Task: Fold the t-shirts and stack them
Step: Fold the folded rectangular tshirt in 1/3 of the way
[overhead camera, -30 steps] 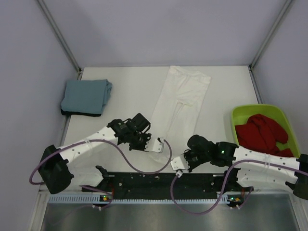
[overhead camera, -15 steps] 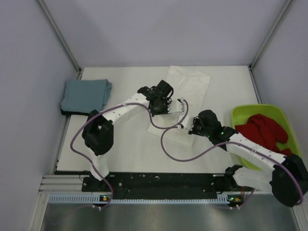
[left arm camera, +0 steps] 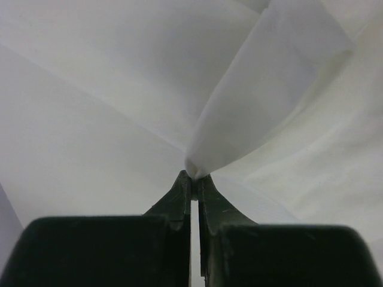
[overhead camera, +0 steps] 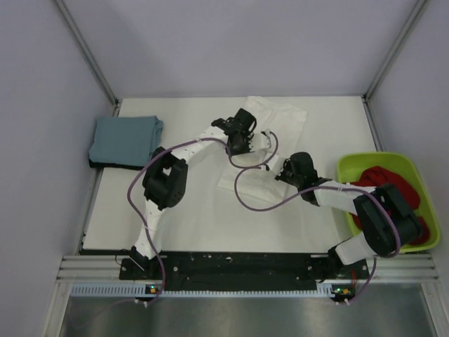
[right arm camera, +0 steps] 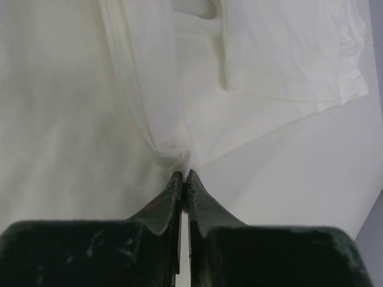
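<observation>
Clenched on white t-shirt (overhead camera: 282, 116) with left gripper (left arm camera: 192, 177) and right gripper (right arm camera: 182, 174); left of it, folded blue-grey t-shirt (overhead camera: 125, 139); right, lime-green bin (overhead camera: 372, 156).

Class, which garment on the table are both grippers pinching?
The white t-shirt mid-table, pinched by the left gripper and right gripper; the folded blue-grey t-shirt lies untouched at left.

Shirts, three: one white shirt (overhead camera: 282, 118), one blue-grey shirt (overhead camera: 125, 138), one black shirt (overhead camera: 118, 166), seen only as a dark edge. Bins, one: lime-green bin (overhead camera: 349, 166). Red cloth heaps, one (overhead camera: 382, 186). Robot arms, two, each ending in one two-finger gripper: left gripper (left arm camera: 194, 177), right gripper (right arm camera: 182, 174). Tables, one (overhead camera: 189, 217).
</observation>
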Action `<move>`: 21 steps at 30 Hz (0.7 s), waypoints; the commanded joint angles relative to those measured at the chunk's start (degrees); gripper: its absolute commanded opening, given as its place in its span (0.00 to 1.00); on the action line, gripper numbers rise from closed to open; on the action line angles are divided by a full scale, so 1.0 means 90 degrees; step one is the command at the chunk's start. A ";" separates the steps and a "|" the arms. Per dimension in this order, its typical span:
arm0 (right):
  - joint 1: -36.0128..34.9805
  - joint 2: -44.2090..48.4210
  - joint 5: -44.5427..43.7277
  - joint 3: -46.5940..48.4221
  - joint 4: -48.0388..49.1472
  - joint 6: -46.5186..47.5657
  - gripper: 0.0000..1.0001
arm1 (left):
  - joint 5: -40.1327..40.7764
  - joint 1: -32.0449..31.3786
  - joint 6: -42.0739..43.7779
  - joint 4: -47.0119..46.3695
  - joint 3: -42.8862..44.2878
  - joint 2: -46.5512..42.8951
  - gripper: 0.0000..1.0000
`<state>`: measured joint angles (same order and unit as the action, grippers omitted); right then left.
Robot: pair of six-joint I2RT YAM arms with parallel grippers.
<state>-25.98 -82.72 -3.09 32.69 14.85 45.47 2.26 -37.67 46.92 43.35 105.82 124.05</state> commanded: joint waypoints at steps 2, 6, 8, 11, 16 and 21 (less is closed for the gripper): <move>0.0210 -0.0291 0.0060 0.0216 0.1230 0.0055 0.00 | 0.0374 0.0123 -0.0193 -0.0383 0.0341 0.0250 0.00; 0.0308 -0.0438 0.0538 0.0284 0.1172 0.0006 0.00 | 0.0364 0.0162 -0.0223 -0.0384 0.0459 0.0425 0.00; 0.0318 -0.0613 0.0413 0.0381 0.1182 -0.0130 0.01 | 0.0412 0.0152 -0.0252 -0.0422 0.0449 0.0513 0.04; 0.0522 -0.0896 0.0022 0.0819 0.1183 -0.0588 0.27 | 0.0413 0.0240 -0.0388 -0.0714 0.0430 0.0601 0.35; 0.1020 -0.1453 -0.0016 0.1620 0.0841 -0.1165 0.32 | 0.0657 0.0689 -0.1226 -0.1467 0.1510 0.0913 0.53; 0.1372 -0.1425 -0.0097 0.2607 -0.0456 -0.2161 0.34 | 0.0482 0.1158 -0.1990 -0.1351 0.2568 0.1081 0.62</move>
<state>-16.01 -97.14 -3.64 49.04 16.60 35.11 7.05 -29.95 35.75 34.17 122.50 135.06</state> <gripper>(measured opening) 0.332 0.611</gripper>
